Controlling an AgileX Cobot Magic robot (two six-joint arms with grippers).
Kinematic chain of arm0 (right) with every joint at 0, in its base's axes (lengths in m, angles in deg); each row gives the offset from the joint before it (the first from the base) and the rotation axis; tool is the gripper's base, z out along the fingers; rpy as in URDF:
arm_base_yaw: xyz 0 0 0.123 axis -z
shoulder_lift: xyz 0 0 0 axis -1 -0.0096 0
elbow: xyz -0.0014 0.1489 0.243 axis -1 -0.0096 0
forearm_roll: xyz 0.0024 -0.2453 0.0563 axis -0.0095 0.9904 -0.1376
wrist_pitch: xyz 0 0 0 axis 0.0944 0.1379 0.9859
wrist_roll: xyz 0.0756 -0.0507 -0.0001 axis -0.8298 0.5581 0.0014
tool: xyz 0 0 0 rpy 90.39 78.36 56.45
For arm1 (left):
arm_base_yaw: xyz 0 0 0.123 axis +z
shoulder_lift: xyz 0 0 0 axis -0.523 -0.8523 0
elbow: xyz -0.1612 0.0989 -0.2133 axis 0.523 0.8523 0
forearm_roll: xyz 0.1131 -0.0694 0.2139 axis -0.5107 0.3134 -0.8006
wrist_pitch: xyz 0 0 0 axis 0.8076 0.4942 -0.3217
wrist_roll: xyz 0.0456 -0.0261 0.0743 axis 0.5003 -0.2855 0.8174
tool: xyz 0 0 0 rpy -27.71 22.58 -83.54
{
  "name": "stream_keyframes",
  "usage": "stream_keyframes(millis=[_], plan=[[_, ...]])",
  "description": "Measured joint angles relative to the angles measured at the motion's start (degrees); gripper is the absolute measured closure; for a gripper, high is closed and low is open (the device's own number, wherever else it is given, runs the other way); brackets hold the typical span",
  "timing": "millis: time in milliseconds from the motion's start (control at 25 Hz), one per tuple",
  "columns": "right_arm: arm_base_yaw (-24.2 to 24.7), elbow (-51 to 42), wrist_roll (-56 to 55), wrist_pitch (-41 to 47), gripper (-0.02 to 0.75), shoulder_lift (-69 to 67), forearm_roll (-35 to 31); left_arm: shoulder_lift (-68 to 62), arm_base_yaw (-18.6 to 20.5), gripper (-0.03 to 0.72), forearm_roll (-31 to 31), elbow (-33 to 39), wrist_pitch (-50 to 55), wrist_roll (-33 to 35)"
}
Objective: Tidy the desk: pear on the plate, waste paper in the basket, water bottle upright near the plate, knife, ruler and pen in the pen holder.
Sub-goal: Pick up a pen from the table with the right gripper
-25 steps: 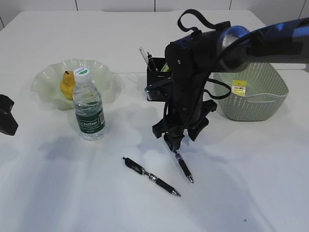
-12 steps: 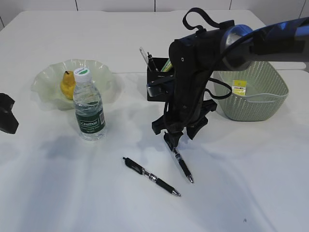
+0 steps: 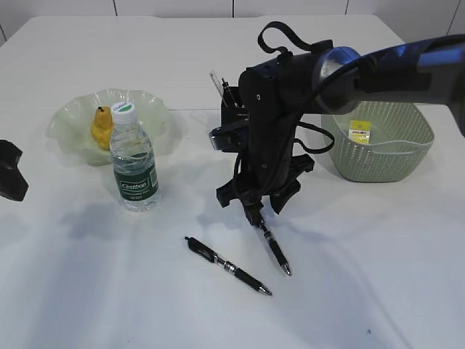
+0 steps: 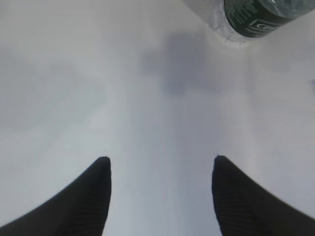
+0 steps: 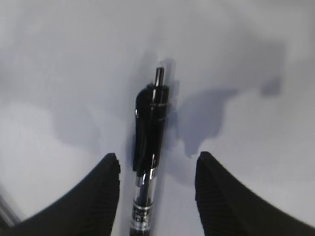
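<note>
— Where does the right gripper (image 3: 253, 211) sit, and what are its jaws doing?

— It hangs over the white table (image 3: 378, 276) with its black fingers (image 5: 106, 194) spread apart. In the right wrist view a black click pen with a clear barrel (image 5: 147, 152) lies between the fingers, which do not press on it. In the exterior view the clicker end of that pen (image 3: 275, 251) is under the gripper and its tip points toward the camera.

— Is there another pen?

— Yes, a second black pen (image 3: 227, 265) lies on the table just to the left of the first, slanted.

— And the left gripper (image 4: 160, 169)?

— Its two dark fingertips stand wide apart over bare table, with nothing between them. The base of the clear plastic water bottle with a green label (image 4: 256, 17) shows at the top edge of the left wrist view.

— Where are the other items?

— The bottle (image 3: 134, 161) stands upright beside the pale green ruffled glass plate (image 3: 73, 120), and the yellow pear (image 3: 102, 125) lies on that plate. The black pen holder (image 3: 231, 116) is behind the right arm, partly hidden, with thin items sticking up from it. The pale green woven basket (image 3: 392, 156) stands at the right.
</note>
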Motion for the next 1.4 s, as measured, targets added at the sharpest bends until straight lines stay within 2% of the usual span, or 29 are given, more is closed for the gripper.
stream_keyframes(millis=[1400], plan=[[0.0,1.5,-1.8,-0.1,0.364,-2.6,0.3,0.0,0.0,0.232,0.0,0.0,-1.2,0.0]])
